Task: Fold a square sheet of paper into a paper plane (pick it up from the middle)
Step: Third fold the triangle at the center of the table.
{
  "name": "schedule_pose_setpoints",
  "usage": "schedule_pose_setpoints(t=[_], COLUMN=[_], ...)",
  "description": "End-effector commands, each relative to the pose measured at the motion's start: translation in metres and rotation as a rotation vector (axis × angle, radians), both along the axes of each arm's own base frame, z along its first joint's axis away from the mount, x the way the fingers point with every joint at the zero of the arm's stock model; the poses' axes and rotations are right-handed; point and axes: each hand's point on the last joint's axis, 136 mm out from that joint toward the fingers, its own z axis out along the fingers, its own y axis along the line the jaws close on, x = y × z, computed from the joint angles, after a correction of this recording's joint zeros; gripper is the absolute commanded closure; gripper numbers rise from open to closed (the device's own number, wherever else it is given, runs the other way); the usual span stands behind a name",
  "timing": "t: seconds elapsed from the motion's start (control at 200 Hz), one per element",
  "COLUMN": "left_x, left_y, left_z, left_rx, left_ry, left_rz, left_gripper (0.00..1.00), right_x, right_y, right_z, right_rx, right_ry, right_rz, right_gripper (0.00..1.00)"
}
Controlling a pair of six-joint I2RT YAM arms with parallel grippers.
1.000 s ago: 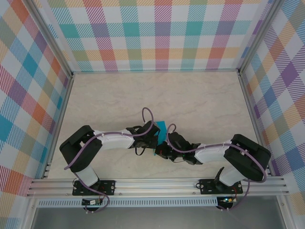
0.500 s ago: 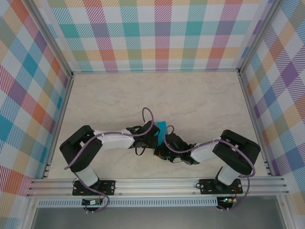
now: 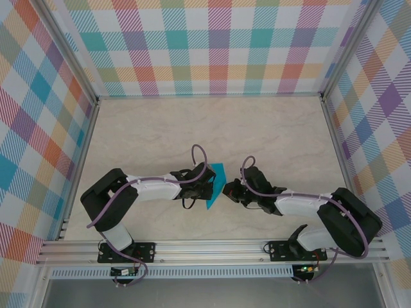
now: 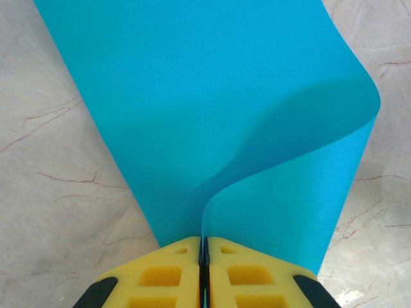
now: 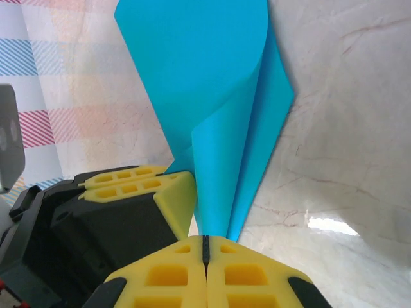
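Square sheet of paper [image 4: 192, 96], teal-blue, is clamped at its near edge between the tightly closed yellow fingers of the left gripper [image 4: 203, 247]. Ahead of those fingertips it rises and spreads. The right half bulges into a soft roll, and the far edge is cut off at the top of the picture.

The right wrist view adds the sheet [image 5: 205, 77] standing as two overlapping layers just ahead of the right gripper [image 5: 205, 242], whose fingers are pressed together. The paper's lower end drops behind those fingertips, so whether any of it is pinched there cannot be made out. The left gripper [image 5: 168, 186] sits just left of them against the sheet.

From above, the sheet [image 3: 216, 183] is a small sliver between the left gripper [image 3: 207, 187] and the right gripper [image 3: 229, 190], over the marble table [image 3: 282, 135]. The contact points are too small to read.
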Motion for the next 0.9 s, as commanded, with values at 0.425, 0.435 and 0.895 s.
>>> schedule_pose_setpoints(t=[0.425, 0.435, 0.895], left_x=[-0.012, -0.012, -0.010], left_y=[0.005, 0.005, 0.003], left_z=[-0.014, -0.015, -0.011], left_rx=[0.056, 0.057, 0.059], left_ry=[0.069, 0.070, 0.062], left_rz=[-0.045, -0.045, -0.052], left_gripper=[0.90, 0.90, 0.90], right_x=[0.055, 0.056, 0.075], right_y=[-0.018, -0.017, 0.000], right_z=[-0.010, -0.009, -0.033], right_rx=[-0.279, -0.279, -0.399], right_ry=[0.088, 0.088, 0.131], right_rz=[0.114, 0.120, 0.345], right_gripper=[0.94, 0.94, 0.92])
